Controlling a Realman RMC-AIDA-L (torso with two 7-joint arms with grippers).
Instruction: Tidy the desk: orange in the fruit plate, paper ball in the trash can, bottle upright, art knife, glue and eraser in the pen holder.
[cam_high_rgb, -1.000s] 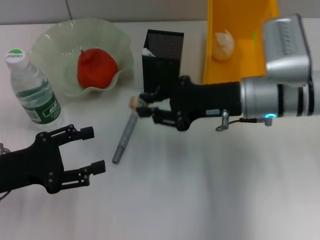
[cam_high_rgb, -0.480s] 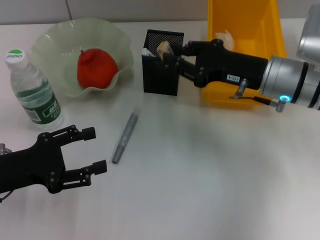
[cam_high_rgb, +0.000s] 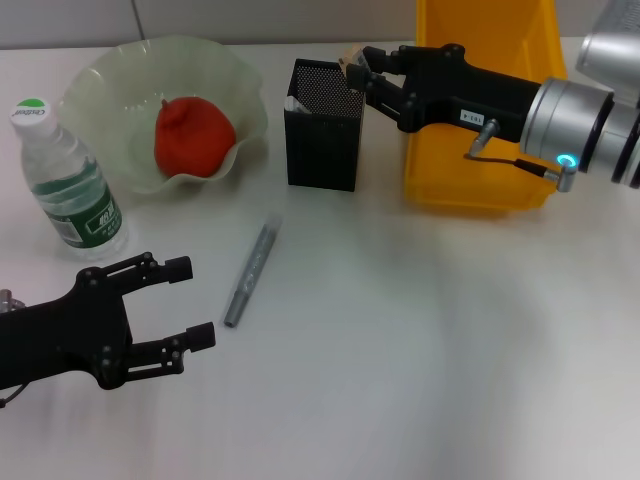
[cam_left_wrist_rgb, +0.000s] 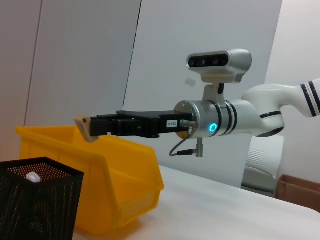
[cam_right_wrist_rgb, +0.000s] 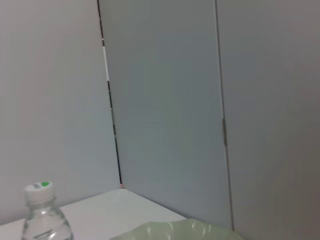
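Observation:
My right gripper (cam_high_rgb: 362, 70) is shut on the tan eraser (cam_high_rgb: 351, 56), held in the air just above the back right rim of the black mesh pen holder (cam_high_rgb: 323, 128). The left wrist view shows the eraser (cam_left_wrist_rgb: 83, 128) above the pen holder (cam_left_wrist_rgb: 35, 200), with something white inside. The orange (cam_high_rgb: 192, 135) lies in the pale green fruit plate (cam_high_rgb: 110, 80). The bottle (cam_high_rgb: 65, 185) stands upright at the far left. The grey art knife (cam_high_rgb: 250, 272) lies on the table. My left gripper (cam_high_rgb: 192, 300) hovers open near the front left. My right arm hides the paper ball. I cannot pick out the glue.
The yellow trash can (cam_high_rgb: 480, 190) stands right of the pen holder, under my right arm. In the right wrist view, the bottle (cam_right_wrist_rgb: 42, 212) and the plate's rim (cam_right_wrist_rgb: 175, 231) show against grey wall panels.
My right gripper carried the eraser from near the art knife up and back to the pen holder's top. The left arm has not moved.

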